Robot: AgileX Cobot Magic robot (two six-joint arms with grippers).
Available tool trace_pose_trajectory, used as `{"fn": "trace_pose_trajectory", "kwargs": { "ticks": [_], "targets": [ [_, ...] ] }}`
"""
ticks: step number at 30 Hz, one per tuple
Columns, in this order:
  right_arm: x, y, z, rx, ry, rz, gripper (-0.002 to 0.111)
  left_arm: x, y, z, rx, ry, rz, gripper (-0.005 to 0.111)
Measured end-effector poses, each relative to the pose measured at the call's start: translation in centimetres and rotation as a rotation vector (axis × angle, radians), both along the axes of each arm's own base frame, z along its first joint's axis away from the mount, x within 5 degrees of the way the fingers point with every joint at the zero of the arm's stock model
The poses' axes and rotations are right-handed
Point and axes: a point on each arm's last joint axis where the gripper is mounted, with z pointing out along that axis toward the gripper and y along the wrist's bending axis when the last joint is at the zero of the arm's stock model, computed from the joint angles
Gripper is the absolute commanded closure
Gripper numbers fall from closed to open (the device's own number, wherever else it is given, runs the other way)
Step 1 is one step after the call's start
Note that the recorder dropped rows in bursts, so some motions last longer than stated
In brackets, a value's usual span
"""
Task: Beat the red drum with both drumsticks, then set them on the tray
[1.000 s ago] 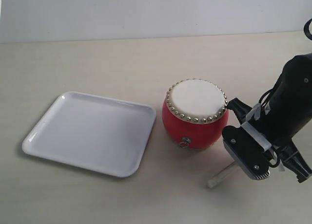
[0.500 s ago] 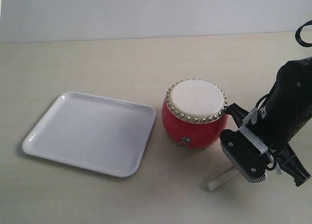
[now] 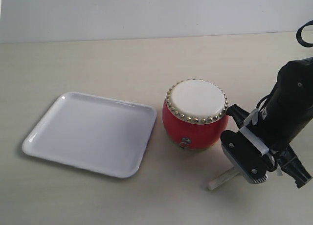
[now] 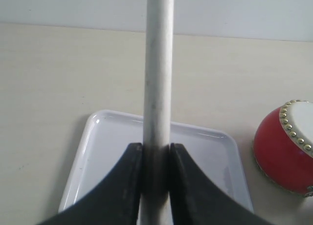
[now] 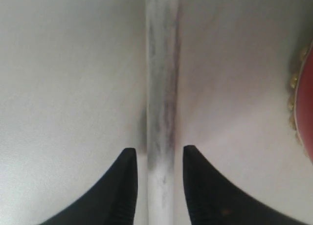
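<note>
Left hand [image 4: 155, 147] clenched on a stick [image 4: 158, 63], held over the tray [image 4: 205, 151] (drum [image 4: 283, 154] nearby). Right hand [image 5: 159, 149] low beside the drum, fingers spread astride the second stick [image 5: 161, 88], which lies on the tabletop [image 5: 73, 63].

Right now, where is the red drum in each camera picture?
Exterior view: the red drum sits mid-picture, right of the tray.
Left wrist view: the red drum is cut off at the frame edge, beside the tray.
Right wrist view: a sliver of the red drum at the frame edge, near the drumstick.
Shared landmark: its brass studs.
</note>
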Motion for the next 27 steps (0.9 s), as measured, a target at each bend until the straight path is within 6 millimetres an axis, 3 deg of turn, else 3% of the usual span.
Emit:
{"fn": "trace_pose_trajectory", "kwargs": {
  "ticks": [10,15,18,20,25,27],
  "targets": [
    [0.0,0.0,0.3,0.006,-0.003,-0.027,0.072,0.0,0.0,0.0,0.006,-0.002,-0.003,0.107],
    [-0.5,-0.2,2.3,0.03,-0.036,-0.084,0.073,0.0,0.0,0.0,0.006,-0.002,-0.003,0.107],
    [-0.9,-0.3,4.2,0.081,-0.078,-0.214,0.073,0.0,0.0,0.0,0.006,-0.002,-0.003,0.107],
    [-1.2,-0.3,5.8,0.155,-0.101,-0.431,0.073,0.0,0.0,0.0,0.006,-0.003,-0.002,0.107],
    [-2.5,-0.3,9.0,0.433,0.025,-1.341,0.073,0.0,0.0,0.1,0.005,-0.01,0.003,0.107],
    [-2.9,-0.2,9.6,0.487,0.109,-1.586,0.073,0.1,0.1,0.1,0.005,-0.013,0.006,0.107]
  ]
}}
